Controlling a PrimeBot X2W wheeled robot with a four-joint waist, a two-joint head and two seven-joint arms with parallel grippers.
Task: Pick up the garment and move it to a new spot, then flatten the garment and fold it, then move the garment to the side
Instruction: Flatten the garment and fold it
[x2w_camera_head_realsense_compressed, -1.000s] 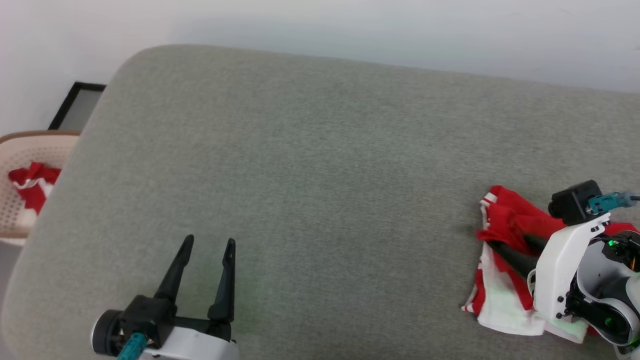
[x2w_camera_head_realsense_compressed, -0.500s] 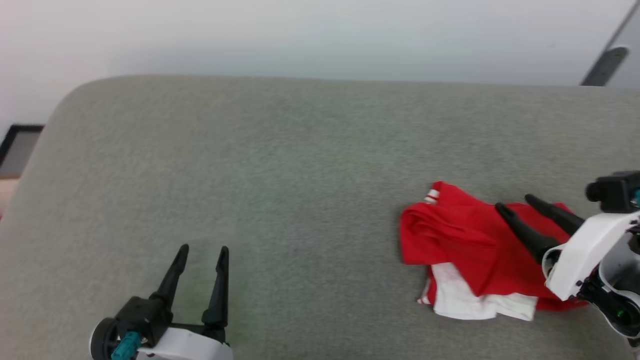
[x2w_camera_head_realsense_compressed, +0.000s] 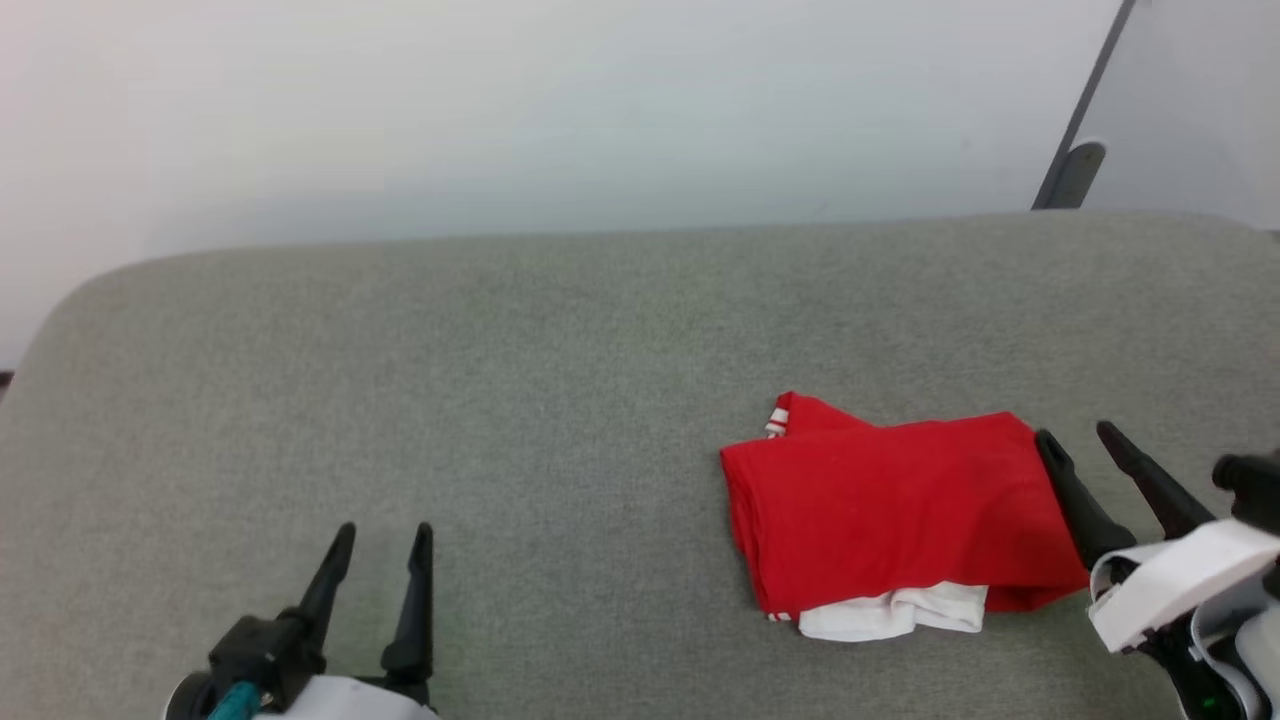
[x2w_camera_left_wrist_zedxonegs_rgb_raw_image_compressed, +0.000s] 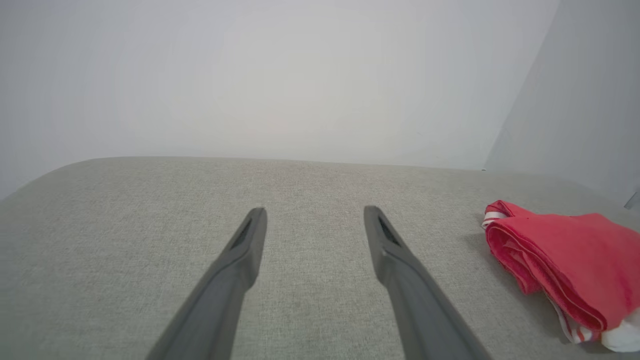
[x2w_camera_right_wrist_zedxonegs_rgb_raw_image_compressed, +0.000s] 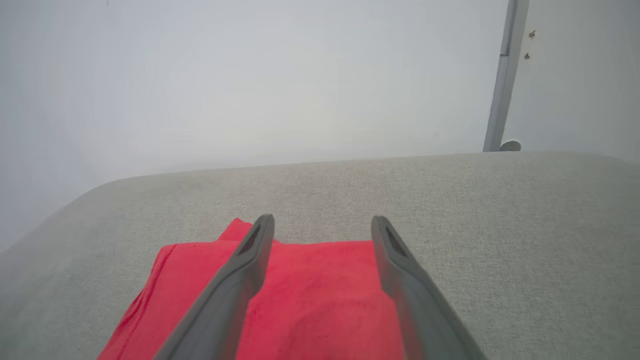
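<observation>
The garment lies folded on the grey cushioned surface, a red rectangle with a white layer and striped trim peeking out at its near edge. My right gripper hovers open at the garment's right edge, fingers spread and holding nothing. In the right wrist view the garment lies under and between the open fingers. My left gripper stands open at the lower left, far from the cloth. In the left wrist view the garment lies at the right, beyond the open gripper.
A pale wall runs behind the surface. A grey vertical post with a round foot stands at the back right. The surface's rounded left end drops off toward the floor.
My right gripper opened and let go of the garment, which now lies folded and still. The head camera turned right, so the basket at the left has left the picture.
</observation>
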